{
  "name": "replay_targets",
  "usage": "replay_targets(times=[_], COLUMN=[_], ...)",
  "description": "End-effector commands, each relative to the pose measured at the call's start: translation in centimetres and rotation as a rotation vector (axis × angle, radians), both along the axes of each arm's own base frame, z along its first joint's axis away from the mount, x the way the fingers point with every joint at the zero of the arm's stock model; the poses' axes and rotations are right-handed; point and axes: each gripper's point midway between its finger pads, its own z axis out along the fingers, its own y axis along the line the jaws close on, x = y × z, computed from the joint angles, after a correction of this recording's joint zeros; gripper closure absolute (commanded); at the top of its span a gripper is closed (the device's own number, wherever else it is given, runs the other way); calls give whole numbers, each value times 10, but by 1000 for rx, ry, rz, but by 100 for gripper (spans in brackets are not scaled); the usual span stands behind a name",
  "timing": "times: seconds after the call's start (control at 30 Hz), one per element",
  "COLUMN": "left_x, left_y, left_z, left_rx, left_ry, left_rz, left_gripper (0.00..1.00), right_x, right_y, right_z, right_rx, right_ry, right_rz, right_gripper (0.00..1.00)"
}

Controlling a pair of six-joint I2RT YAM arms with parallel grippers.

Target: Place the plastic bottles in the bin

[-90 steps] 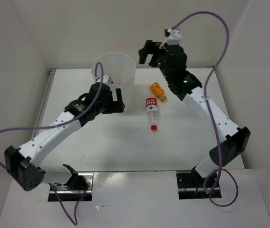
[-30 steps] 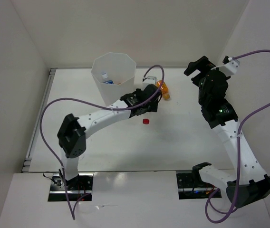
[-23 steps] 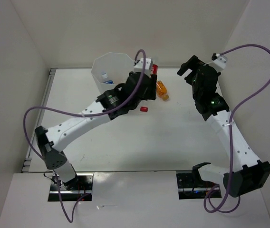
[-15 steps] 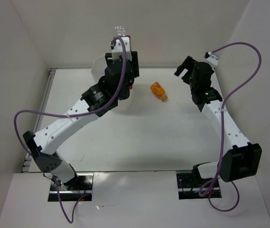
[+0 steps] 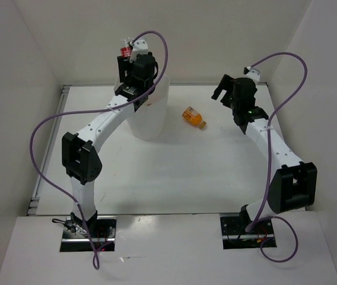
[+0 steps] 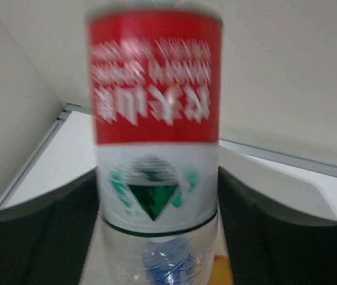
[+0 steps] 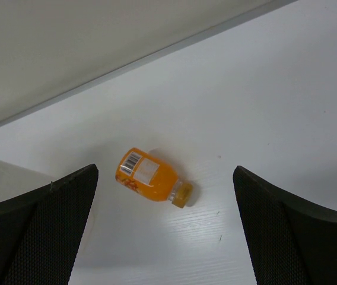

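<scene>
The tall white translucent plastic bin (image 5: 152,119) stands upper centre-left in the top view. The left gripper (image 5: 127,53) hangs above its rim, so a release would drop straight in. The clear red-labelled plastic bottle (image 6: 156,119) sits between its fingers; clamped or loosened, I cannot tell. The right gripper (image 5: 223,92), spread wide, faces 1 stubby orange bottle (image 7: 155,176) lying right of the bin, probably the next pick.

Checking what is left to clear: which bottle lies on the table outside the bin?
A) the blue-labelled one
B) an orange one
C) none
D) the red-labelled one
B: an orange bottle lies on its side on the table, to the right of the bin.
</scene>
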Motion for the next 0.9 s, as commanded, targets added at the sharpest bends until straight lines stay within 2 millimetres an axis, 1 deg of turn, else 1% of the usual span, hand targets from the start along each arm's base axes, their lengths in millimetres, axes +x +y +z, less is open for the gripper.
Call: replay_targets(times=[0.0, 0.03, 0.07, 0.1, 0.13, 0.17, 0.2, 0.23, 0.27, 0.3, 0.33, 0.37, 0.4, 0.43, 0.47, 0.5, 0.53, 0.57, 0.6, 0.67, 0.7, 0.73, 0.77, 0.8, 0.83, 0.87], left_x=[2, 1, -1, -5, -10, -11, -17, -26, -31, -43, -53, -66, -76, -102, -126, -138, -148, -157, -173, -182, -189, -187, -185, -178, -176, -174], left_y=[-17, -17, -17, -23, -26, -30, -34, -39, -48, -49, -54, -60, -67, -55, -45, -40, -35, -26, -17, 1, 12, 25, 30, 45, 45, 47], left_z=[44, 42, 43, 43, 52, 44, 57, 71, 73, 92, 108, 112, 118, 146, 147, 147, 143, 136, 127, 111, 111, 91, 76, 65, 52, 30], left_rx=[-106, -101, -102, -104, -112, -99, -108, -119, -115, -129, -154, -169, -194, -234, -254, -270, -308, -327, -347, -382, -409, -412, -459, -472, -494, -540], left_ry=[-120, -110, -110, -95, -109, -73, -86, -98, -64, -77, -91, -73, -80, -135, -144, -149, -149, -136, -121, -106, -126, -93, -68, -58, -20, 19], left_rz=[-64, -64, -75, -97, -106, -137, -160, -194, -272, -324, -382, -436, -499, -523, -544, -552, -549, -535, -543, -462, -419, -351, -310, -261, -278, -249], left_gripper=[14, 5, 1, 1, 1, 1, 1, 1, 1, 1, 1, 1, 1, 1, 1, 1, 1, 1, 1, 1, 1, 1, 1, 1, 1, 1], right_x=[11, 11, 12, 16, 17, 23, 25, 30, 36, 41, 44, 50, 55, 59, 63, 65, 65, 65, 66, 69, 69, 68, 69, 73, 73, 75], right_y=[3, 6, 7, 11, 19, 24, 29, 38, 42, 45, 52, 57, 59, 61, 67, 67, 75, 77, 85, 92, 91, 97, 96, 99, 104, 104], right_z=[27, 27, 22, 22, 21, 16, 11, 16, -1, -1, -7, -25, -28, -36, -52, -61, -68, -77, -87, -92, -103, -111, -119, -130, -138, -141], right_rx=[-17, -13, -47, -53, -53, -81, -89, -91, -120, -128, -131, -142, -168, -182, -219, -238, -247, -251, -267, -269, -281, -289, -300, -304, -326, -323], right_ry=[-81, -81, -70, -81, -80, -74, -60, -72, -34, -31, -24, 8, 8, 19, 48, 67, 83, 96, 106, 91, 105, 116, 129, 154, 172, 195], right_rz=[27, 40, 69, 92, 140, 181, 212, 267, 303, 325, 369, 402, 428, 445, 477, 487, 515, 537, 577, 620, 629, 645, 653, 677, 701, 704], right_gripper=[0, 0, 0, 0, 0, 0, 0, 0, 0, 0, 0, 0, 0, 0, 0, 0, 0, 0, 0, 0, 0, 0, 0, 0, 0, 0])
